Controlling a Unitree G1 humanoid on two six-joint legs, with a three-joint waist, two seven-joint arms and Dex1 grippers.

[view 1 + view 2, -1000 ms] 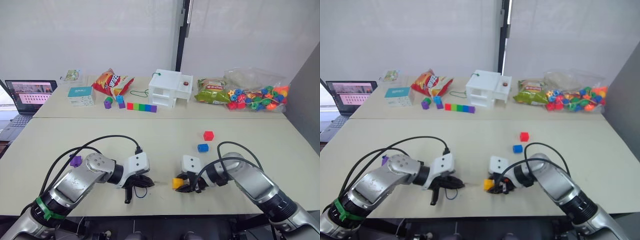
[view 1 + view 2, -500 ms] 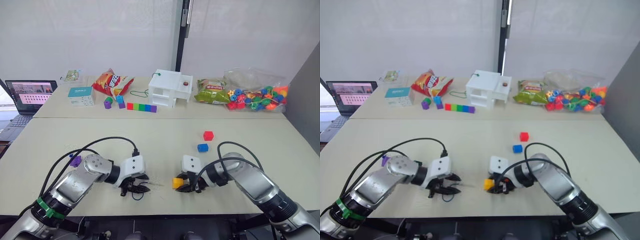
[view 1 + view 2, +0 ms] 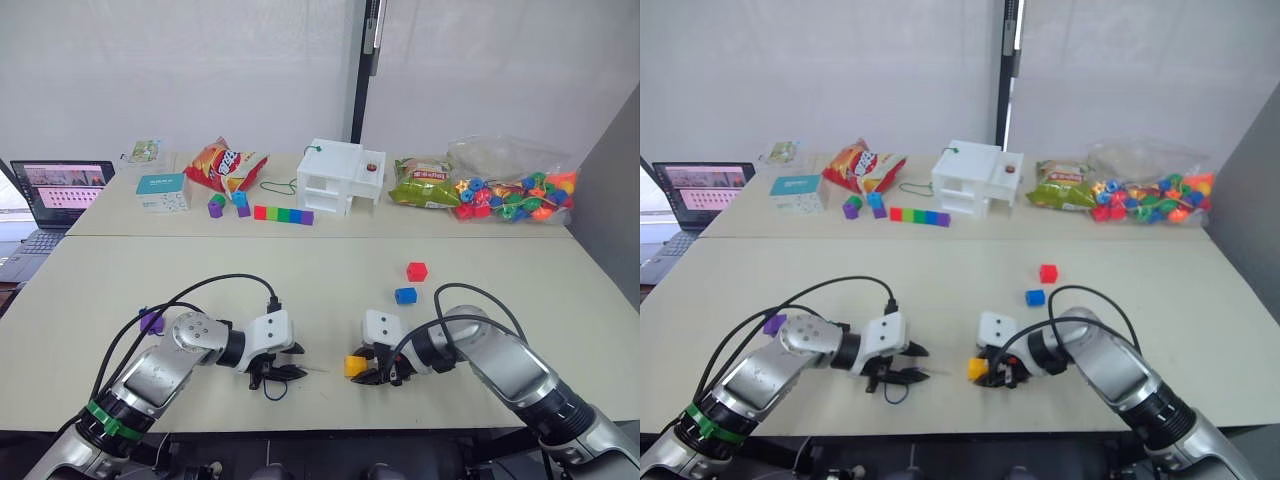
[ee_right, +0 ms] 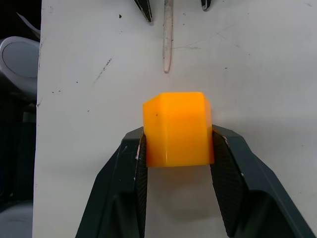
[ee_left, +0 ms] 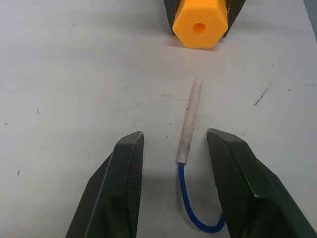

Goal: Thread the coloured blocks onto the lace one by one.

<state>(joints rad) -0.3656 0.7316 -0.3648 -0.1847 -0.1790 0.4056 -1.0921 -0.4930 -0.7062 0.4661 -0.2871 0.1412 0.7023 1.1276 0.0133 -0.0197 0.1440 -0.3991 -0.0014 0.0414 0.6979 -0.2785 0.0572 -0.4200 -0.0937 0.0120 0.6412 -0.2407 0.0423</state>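
My right hand (image 3: 378,372) pinched the yellow block (image 3: 355,366) between both fingers, low over the worktop (image 3: 330,275), its hole turned toward my left hand (image 3: 283,372). That left hand was spread, its fingers on either side of the lace (image 5: 187,148) without touching it. The lace lay on the worktop just beside the yellow block, its pale stiff tip pointing at the hole but stopping short of it, the blue string curling back under my left hand. The blue block (image 3: 405,295) sat beyond the yellow block and a little toward my right, with the red block (image 3: 417,271) just past it. The purple block (image 3: 151,322) lay well apart from the yellow block, beyond my left arm.
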